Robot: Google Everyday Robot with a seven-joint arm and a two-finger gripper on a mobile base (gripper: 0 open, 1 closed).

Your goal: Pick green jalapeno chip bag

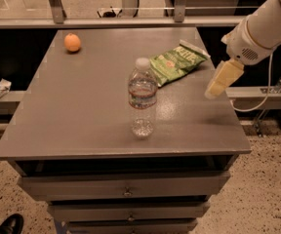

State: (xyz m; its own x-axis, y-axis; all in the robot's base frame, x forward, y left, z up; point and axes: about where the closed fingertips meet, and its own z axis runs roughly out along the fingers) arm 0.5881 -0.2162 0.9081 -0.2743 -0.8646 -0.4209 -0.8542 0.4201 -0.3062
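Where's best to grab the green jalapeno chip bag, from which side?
Probably pinch the green jalapeno chip bag across its middle, from above and the right: it lies flat, a water bottle stands near its left, the tool hovers to its right.
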